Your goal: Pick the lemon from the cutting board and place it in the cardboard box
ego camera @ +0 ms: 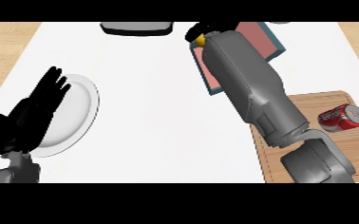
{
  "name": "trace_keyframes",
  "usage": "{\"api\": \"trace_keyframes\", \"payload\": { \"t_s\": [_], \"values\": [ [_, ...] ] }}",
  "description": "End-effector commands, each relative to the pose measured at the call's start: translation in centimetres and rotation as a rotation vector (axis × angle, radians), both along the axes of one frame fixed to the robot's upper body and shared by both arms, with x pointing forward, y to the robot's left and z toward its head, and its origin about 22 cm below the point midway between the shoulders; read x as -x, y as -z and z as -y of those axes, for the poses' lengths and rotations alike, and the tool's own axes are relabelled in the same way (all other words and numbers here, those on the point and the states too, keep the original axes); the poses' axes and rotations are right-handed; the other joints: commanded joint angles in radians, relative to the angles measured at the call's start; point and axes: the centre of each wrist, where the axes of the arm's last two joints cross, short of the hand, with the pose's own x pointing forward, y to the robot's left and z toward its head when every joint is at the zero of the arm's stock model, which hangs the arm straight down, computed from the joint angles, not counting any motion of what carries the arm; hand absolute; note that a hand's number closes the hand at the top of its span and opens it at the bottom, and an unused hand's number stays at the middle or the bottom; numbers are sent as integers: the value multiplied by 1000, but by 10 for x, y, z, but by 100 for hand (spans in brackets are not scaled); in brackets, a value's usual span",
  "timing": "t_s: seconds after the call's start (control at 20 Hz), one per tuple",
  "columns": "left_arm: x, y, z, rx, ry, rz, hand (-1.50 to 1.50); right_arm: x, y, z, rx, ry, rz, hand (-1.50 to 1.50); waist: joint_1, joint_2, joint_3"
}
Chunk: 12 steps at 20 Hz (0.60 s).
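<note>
Item: lemon (200,40), upper centre-right of the frame. We see only a yellow sliver, wrapped by the curled black fingers of the right hand (203,31), at the upper-left corner of the cardboard box (275,46) (blue walls, reddish floor).

Item: right forearm (252,83), running from lower right up to the box and hiding most of its floor.

Item: cutting board (334,97), wooden, lower right; it now bears a red soda can (338,117) lying on its side.

Item: left hand (38,107), far left, fingers straight, at rest over a white plate (80,105).

Item: dark tray (136,28), top centre.

Risks, as we judge them: the lemon sits over the box's corner, not its middle; let go here, it could strike the wall and roll onto the white counter (161,99). The forearm, drawn back low, might nudge the box.
</note>
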Motion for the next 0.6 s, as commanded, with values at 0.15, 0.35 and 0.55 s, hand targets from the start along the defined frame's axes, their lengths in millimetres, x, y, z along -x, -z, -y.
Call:
{"api": "trace_keyframes", "payload": {
  "t_s": [0.15,0.35,0.55],
  "values": [
    [-3,-7,7,5,-9,5,0,-2,35,26,-126,32,-121,-150,-6,-4,1],
    [13,-6,-8,12,-5,-3,0,7,53,23,-175,-60,-13,-150,-8,-7,1],
    [5,13,7,-5,1,-3,0,7,39,24,-332,9,273,-150,-6,0,1]
  ]
}}
